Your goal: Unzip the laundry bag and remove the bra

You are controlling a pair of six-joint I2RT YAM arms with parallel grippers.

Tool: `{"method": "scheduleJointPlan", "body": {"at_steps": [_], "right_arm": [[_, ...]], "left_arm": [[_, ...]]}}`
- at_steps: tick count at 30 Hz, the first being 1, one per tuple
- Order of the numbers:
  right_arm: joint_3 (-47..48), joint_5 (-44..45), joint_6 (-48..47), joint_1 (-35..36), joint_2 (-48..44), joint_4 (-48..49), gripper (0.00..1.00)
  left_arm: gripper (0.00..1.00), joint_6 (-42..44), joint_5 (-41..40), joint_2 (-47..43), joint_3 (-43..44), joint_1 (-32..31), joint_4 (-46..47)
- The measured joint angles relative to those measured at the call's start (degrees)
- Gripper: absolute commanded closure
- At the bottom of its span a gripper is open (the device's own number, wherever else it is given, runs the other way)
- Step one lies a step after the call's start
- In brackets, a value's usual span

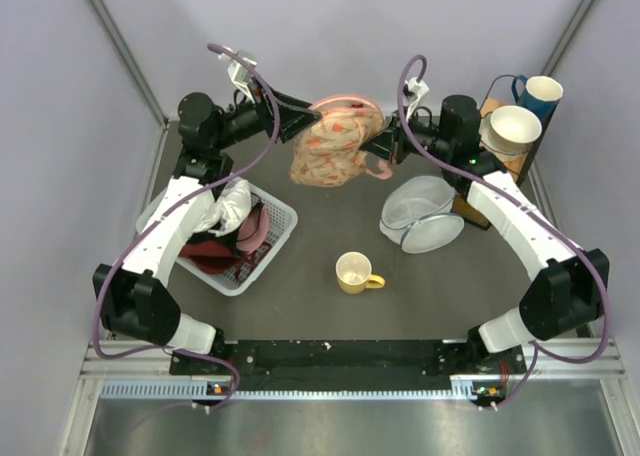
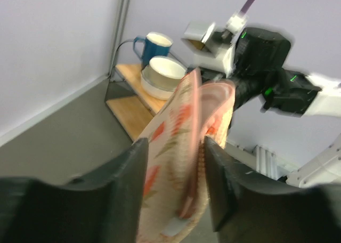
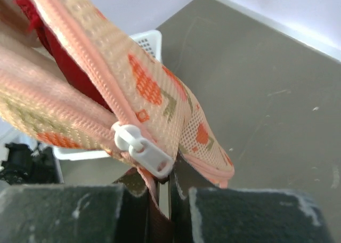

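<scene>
I have the laundry bag (image 1: pixel 330 146) hanging in the air on the far side of the mug (image 1: pixel 355 273), clear of the worktop (image 1: pixel 330 226) and held up by the right arm alone.

The left claw (image 2: pixel 176 147) is opening around one end of the bag. Its jaws stand partly apart with the padded fabric still between them.

The right claw (image 3: pixel 162 195) is closed almost completely on a thin strip of the bag's edge, right under the white zipper pull (image 3: pixel 144 150). I can't tell whether it has the pull's tab or just the tape beside it.

From the right wrist view, the two sides of the bag have parted above the pull. Dark red cloth shows in the gap, and I take that for the bra (image 3: pixel 58 51).

My judgement is that the zip is partly open and the bra has not yet been removed. The risk is that the pull slips free if I drag at an angle.
</scene>
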Motion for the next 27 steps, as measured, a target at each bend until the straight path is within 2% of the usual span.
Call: {"method": "scheduleJointPlan", "body": {"at_steps": [2,5,8,13,18,27], "right_arm": [[5.11,1.64,-5.70,-0.04,0.00,-8.52,1.00],[15.30,2.89,-15.19,-0.07,0.24,-23.10,1.00],[26.18,3.37,-23.80,-0.11,0.90,-34.77,1.00],[35.30,5.25,-31.82,1.31,2.89,-46.95,1.00],[35.89,7.76,-35.63,3.98,6.05,-54.03,1.00],[35.93,10.67,-37.70,5.44,9.92,-59.91,1.00]], "left_arm": [[0.15,1.55,0.52,0.00,0.66,0.70,-2.99],[0.08,3.76,1.77,0.00,2.12,2.27,-8.31],[0.07,7.72,2.43,0.09,5.77,3.67,-15.28],[0.05,17.64,1.11,1.79,18.12,3.63,-29.42],[0.05,24.35,-0.79,1.92,23.17,2.27,-37.16],[0.04,34.97,-3.28,2.29,24.06,-4.07,-46.64]]}}
